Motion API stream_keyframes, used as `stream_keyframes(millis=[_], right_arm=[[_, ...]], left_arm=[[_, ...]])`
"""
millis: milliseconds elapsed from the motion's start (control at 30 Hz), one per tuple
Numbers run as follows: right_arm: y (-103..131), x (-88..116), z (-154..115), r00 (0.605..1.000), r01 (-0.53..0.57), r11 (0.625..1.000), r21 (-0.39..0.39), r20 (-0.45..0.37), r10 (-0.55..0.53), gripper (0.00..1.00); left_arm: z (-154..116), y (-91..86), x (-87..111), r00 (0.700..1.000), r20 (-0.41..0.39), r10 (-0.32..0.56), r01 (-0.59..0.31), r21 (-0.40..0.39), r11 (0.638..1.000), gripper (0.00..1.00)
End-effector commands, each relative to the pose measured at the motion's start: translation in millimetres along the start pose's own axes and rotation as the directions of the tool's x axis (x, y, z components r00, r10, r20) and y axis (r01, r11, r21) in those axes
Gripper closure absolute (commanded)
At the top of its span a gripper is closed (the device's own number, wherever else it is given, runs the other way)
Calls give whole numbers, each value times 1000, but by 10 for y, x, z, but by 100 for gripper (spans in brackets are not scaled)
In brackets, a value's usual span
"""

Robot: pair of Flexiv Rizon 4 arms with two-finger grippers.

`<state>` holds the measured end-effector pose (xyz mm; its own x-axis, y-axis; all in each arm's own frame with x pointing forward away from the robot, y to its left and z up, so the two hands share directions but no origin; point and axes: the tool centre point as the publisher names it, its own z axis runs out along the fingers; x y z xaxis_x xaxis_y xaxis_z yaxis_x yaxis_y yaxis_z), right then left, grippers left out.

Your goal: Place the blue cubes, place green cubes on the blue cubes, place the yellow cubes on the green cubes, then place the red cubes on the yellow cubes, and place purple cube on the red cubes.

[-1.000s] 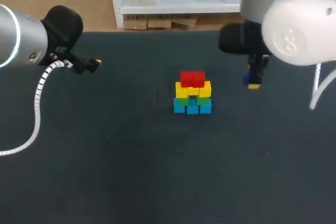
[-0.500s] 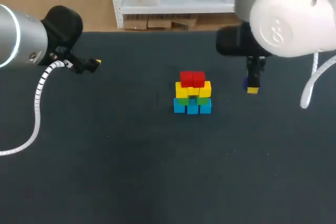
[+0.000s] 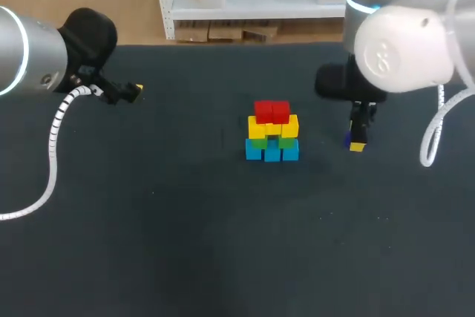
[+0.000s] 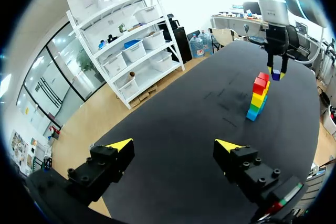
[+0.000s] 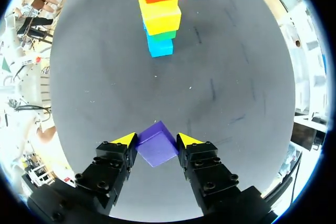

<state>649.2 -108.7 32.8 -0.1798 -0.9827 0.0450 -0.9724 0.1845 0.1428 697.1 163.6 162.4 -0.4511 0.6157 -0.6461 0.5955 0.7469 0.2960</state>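
The left gripper (image 3: 134, 91) hangs over the far left part of the black table (image 3: 171, 228), well apart from the cubes. In the left wrist view its 2 yellow-tipped fingers (image 4: 119, 144) are spread wide with nothing between them.

Near the middle of the table stands the stack (image 3: 272, 131). The blue cubes (image 3: 272, 153) are at the bottom, 3 of them showing along the front. The green cubes (image 3: 288, 141) sit on those, the yellow cubes (image 3: 258, 128) on the green, and 2 red cubes (image 3: 272, 111) side by side on top. Nothing lies on the red ones.

To the right of the stack, near it but not touching, is the right gripper (image 3: 356, 143), pointing down. Its fingers are closed onto the purple cube (image 5: 156, 144), which sits turned corner-forward between the 2 yellow tips, pressed from both sides. From the left wrist view the purple cube (image 4: 275, 75) hangs clear of the table, at about the height of the red cubes and beside them.
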Motion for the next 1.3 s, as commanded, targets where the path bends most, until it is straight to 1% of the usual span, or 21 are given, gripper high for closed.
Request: stream_keyframes(millis=[33,100,367,533,667,700,733,767,900,1000,1100,1133,1167,1200,1233,1300], right_arm=[[-66,-72,94,1000,1,1000,2,-8,-1,100],[-73,-73,136,1000,2,1000,9,-17,-1,100],[-50,-47,251,1000,-15,999,30,-4,16,100],[4,30,265,1000,-24,999,44,-11,24,100],[40,38,264,1000,-22,998,58,-13,23,100],[45,31,270,1000,-17,998,60,-20,18,99],[49,25,278,1000,-15,998,62,-26,16,95],[55,24,288,999,-13,998,62,-33,15,93],[65,41,334,999,-18,998,56,-28,19,91],[63,40,355,999,-19,998,53,-26,20,86],[56,58,373,1000,-20,999,48,-22,22,75],[54,62,375,1000,-21,999,47,-20,22,65],[53,69,371,1000,-21,999,46,-19,22,51],[53,79,361,1000,-21,999,46,-17,22,20],[55,103,350,1000,-26,999,48,-11,26,0],[56,137,328,1000,-30,998,54,-3,31,0]], left_arm=[[6,14,5,1000,3,1,-1,5,1000,0],[6,14,5,1000,3,1,-1,5,1000,0],[6,14,5,1000,3,1,-1,5,1000,0],[6,14,5,1000,3,1,-1,5,1000,0],[6,14,5,1000,3,1,-1,5,1000,0],[6,14,5,1000,3,1,-1,5,1000,0],[6,14,5,1000,3,1,-1,5,1000,0],[6,14,5,1000,3,1,-1,5,1000,0],[6,14,5,1000,3,1,-1,5,1000,0],[6,14,5,1000,3,1,-1,5,1000,0],[6,14,5,1000,3,1,-1,5,1000,0],[6,14,5,1000,3,1,-1,5,1000,0],[6,14,5,1000,3,1,-1,5,1000,0],[6,14,5,1000,3,1,-1,5,1000,0],[6,14,5,1000,3,1,-1,5,1000,0],[6,14,5,1000,3,1,-1,5,1000,0]])
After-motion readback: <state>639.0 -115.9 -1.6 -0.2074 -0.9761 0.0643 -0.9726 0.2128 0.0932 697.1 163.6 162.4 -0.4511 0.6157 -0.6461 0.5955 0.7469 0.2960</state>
